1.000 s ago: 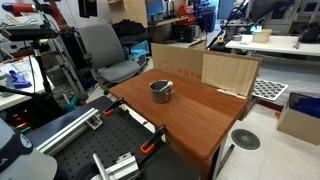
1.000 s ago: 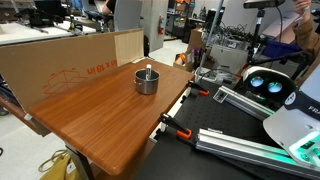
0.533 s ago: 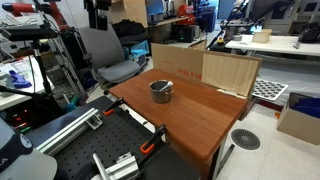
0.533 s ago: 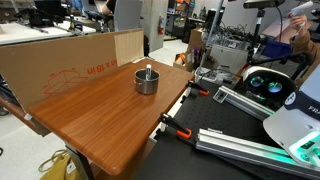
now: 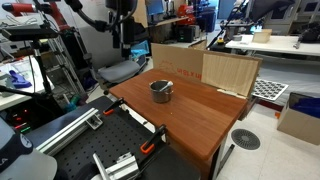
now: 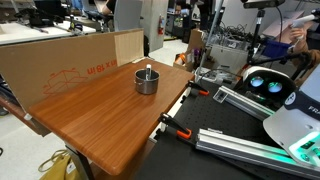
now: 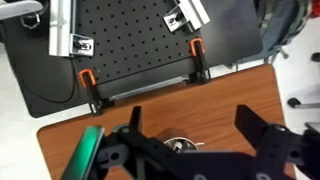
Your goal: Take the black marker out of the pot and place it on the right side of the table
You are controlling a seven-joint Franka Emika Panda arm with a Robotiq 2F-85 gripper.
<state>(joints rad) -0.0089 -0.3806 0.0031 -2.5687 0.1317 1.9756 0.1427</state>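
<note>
One pot (image 5: 161, 91), one marker (image 6: 147, 69) in it, one desk (image 5: 200, 125), two orange clamps (image 7: 88, 78) at its edge, two cardboard boards (image 5: 230, 72), one grey chair (image 5: 97, 45)

Pot (image 6: 147, 83): small, round, metal; stood upright near one end of the wooden table (image 6: 100, 120). Marker (image 6: 148, 69): held inside the pot, upright, its tip seen above the rim.
</note>
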